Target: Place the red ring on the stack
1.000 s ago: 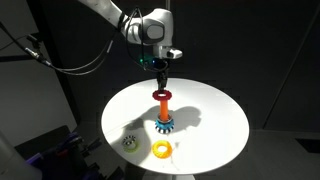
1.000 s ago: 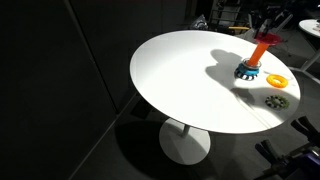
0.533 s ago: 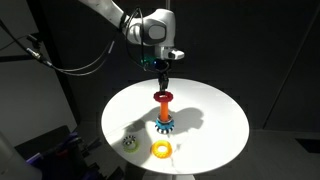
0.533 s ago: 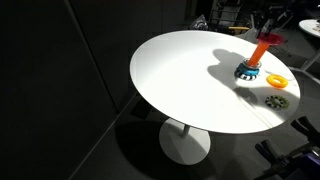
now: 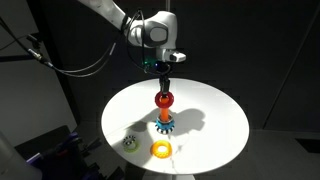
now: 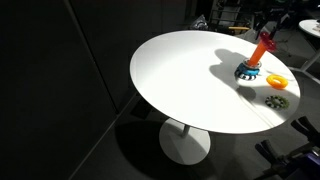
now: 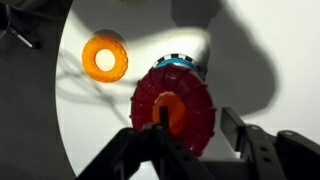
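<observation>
The red ring [image 5: 164, 98] sits around the upper part of the orange peg of the stack [image 5: 164, 112], above the blue gear-like ring [image 5: 164, 124]. It also shows in an exterior view [image 6: 263, 41] and in the wrist view [image 7: 175, 105], where the peg's orange tip fills its hole. My gripper [image 5: 163, 68] hangs straight above the peg. In the wrist view its fingers [image 7: 197, 128] are apart, and the right finger stands clear of the ring's edge. The gripper is open.
A yellow ring [image 5: 161, 150] lies on the round white table [image 5: 215, 120] in front of the stack. A smaller green ring [image 5: 130, 141] lies nearer the table's edge. The surroundings are dark.
The red ring has dropped slightly down the peg. The gripper has stayed above it.
</observation>
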`<action>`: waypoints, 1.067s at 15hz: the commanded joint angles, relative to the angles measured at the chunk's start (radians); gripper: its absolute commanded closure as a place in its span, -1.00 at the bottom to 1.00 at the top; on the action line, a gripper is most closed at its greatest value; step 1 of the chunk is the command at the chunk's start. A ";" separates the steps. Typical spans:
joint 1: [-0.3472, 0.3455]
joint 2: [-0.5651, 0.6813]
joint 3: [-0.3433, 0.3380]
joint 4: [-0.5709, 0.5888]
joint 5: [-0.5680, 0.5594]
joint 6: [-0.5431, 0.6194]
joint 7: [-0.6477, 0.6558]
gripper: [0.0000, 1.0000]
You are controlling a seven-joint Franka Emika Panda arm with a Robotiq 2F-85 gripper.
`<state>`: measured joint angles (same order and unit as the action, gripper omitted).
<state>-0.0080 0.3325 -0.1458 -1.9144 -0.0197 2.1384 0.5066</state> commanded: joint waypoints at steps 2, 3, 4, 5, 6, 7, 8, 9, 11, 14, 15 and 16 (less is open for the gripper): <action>-0.002 0.004 -0.004 0.005 -0.012 -0.011 0.010 -0.91; -0.002 0.004 -0.004 0.006 -0.011 -0.013 0.009 -0.99; -0.002 0.004 -0.004 0.006 -0.011 -0.014 0.009 -1.00; -0.002 0.004 -0.004 0.007 -0.010 -0.014 0.010 -1.00; -0.001 0.003 -0.004 0.006 -0.010 -0.009 0.012 -1.00; -0.002 0.002 -0.002 0.005 -0.007 -0.008 0.008 -1.00; -0.003 0.001 0.000 0.005 -0.003 -0.006 0.003 -1.00; -0.005 -0.001 0.002 0.003 0.003 -0.002 -0.003 -1.00; -0.008 -0.006 0.007 -0.001 0.015 0.005 -0.017 -1.00; -0.009 -0.012 0.010 -0.006 0.019 0.013 -0.022 -1.00; -0.010 -0.015 0.011 -0.010 0.022 0.021 -0.024 -1.00; -0.010 -0.018 0.013 -0.013 0.025 0.030 -0.027 -1.00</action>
<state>-0.0080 0.3370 -0.1427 -1.9147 -0.0168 2.1465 0.5041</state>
